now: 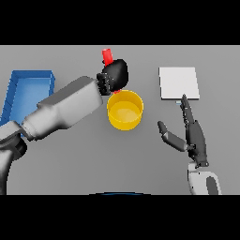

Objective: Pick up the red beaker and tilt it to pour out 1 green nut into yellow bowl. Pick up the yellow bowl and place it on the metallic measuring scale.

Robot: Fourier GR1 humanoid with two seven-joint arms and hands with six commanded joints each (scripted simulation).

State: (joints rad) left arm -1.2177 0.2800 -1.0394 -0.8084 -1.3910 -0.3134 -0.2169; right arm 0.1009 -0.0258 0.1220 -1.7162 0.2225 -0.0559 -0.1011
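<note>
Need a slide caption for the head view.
Left robot hand holds red beaker behind yellow bowl; right robot hand open.

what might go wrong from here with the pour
1. The left hand covers most of the red beaker, held just behind the yellow bowl's far rim; a nut might drop outside.
2. No nut is visible, so more than one could spill.
3. The open right hand sits right of the bowl, in front of the scale.

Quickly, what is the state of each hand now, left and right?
Left hand: shut on the red beaker, just behind the yellow bowl.
Right hand: open, holding nothing, fingers straight, near the metallic scale.
</note>
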